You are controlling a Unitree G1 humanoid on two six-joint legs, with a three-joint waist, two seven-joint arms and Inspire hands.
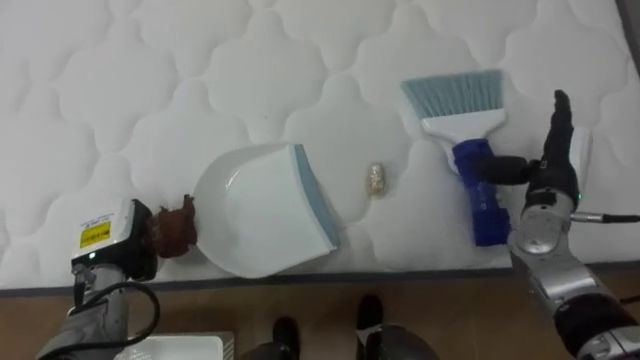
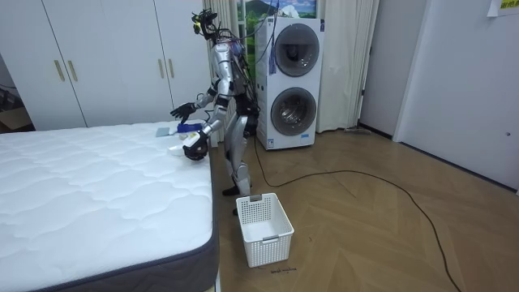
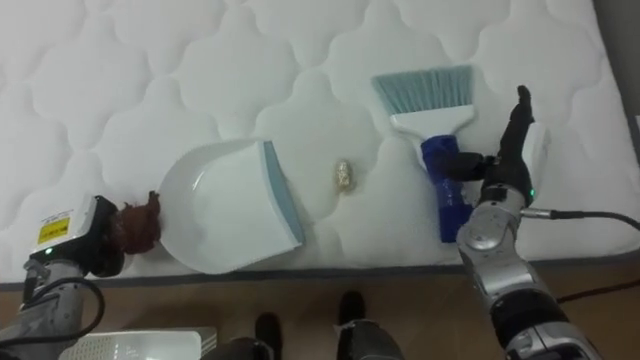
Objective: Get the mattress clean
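A white dustpan with a grey-blue lip lies on the white quilted mattress near its front edge. Its brown handle points left, and my left hand is shut on that handle. A small beige crumpled scrap lies just right of the pan's lip. Further right lies a brush with a blue handle, white head and grey-blue bristles pointing away. My right hand stands beside the blue handle, fingers straight up and thumb reaching onto the handle.
The mattress edge runs along the bottom, with wooden floor below. I stand at the bed's side in the room view. A white slatted basket sits on the floor by the bed. Stacked washing machines stand behind me.
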